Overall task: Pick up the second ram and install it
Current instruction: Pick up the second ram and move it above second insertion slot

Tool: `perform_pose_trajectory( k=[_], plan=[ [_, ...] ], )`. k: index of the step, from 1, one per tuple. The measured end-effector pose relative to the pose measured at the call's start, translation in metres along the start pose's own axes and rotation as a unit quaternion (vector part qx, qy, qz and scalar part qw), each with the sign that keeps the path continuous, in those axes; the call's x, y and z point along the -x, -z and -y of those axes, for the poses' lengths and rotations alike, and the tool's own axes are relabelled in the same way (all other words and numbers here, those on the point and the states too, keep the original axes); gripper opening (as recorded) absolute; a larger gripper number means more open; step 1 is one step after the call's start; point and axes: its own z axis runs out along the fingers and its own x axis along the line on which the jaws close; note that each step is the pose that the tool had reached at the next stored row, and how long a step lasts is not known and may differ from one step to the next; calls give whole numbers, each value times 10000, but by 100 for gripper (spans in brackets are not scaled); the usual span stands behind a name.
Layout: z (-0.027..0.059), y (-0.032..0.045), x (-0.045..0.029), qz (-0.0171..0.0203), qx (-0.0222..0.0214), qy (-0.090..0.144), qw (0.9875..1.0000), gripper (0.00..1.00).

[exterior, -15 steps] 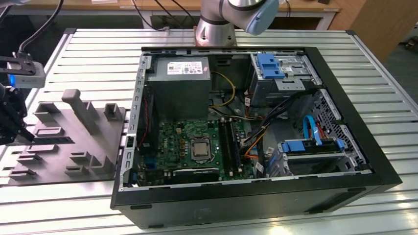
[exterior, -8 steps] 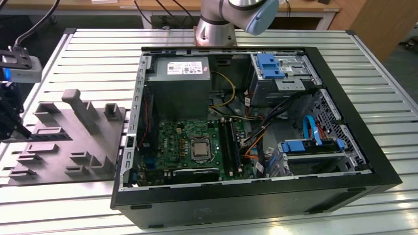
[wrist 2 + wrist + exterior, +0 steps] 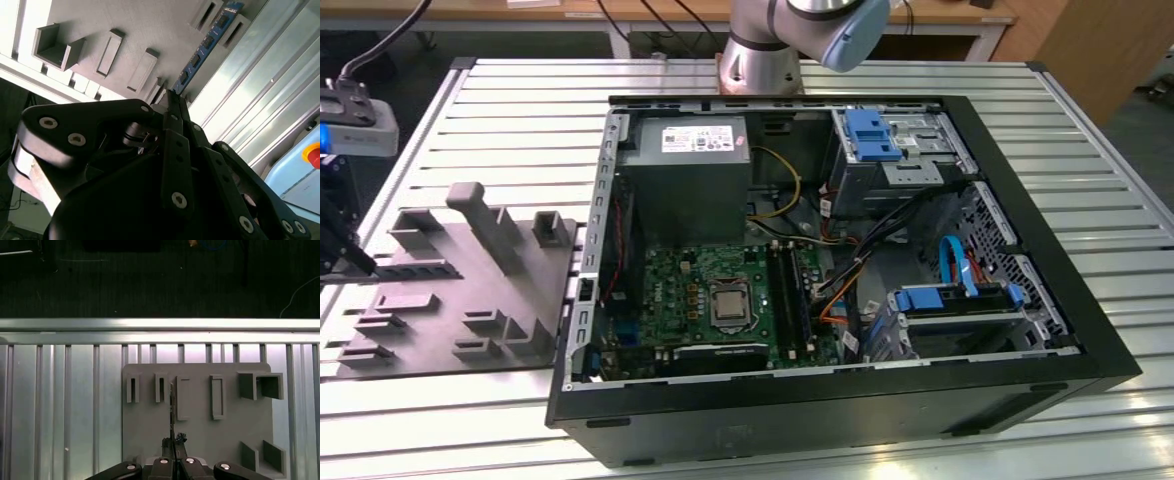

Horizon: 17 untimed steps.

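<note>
Now | pincer (image 3: 174, 100) grips 2nd ram (image 3: 207, 45) | at fixture (image 3: 210, 450) | PSU label (image 3: 703, 138) white

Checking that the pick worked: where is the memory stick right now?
In both wrist views the memory stick sticks out from the gripper's closed fingertips, over the grey fixture tray beside its narrow slots.

The gripper (image 3: 173, 97) has its fingers (image 3: 176, 150) pressed together, pinching the second ram (image 3: 207, 45) at one end.

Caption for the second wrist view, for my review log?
Gripper closed on one end of the second ram, a dark blue stick reaching out over the grey fixture plate.
</note>
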Motion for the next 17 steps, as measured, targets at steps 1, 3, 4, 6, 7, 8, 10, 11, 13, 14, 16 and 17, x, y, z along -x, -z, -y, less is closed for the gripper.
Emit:
perform_pose_trajectory(
  k=[1,3,4,6,7,8,10,11,13,14,16,17],
  plan=[
    [0,17,2,0,0,0,10000,11],
    [-2,53,7,0,0,0,10000,11],
    [-3,71,10,0,-1,0,10000,11],
    [-4,112,15,0,0,0,10000,11],
    [-5,130,18,0,0,0,10000,11],
    [-6,148,19,0,0,0,10000,11],
    [-7,187,24,0,0,0,10000,11],
    [-8,209,26,0,-1,0,10000,11],
    [-9,245,30,0,-1,0,10000,11],
    [-10,260,31,1,-1,0,10000,11],
    [-11,295,34,0,-1,0,10000,11],
    [-12,312,35,0,-1,0,10000,11]
  ],
)
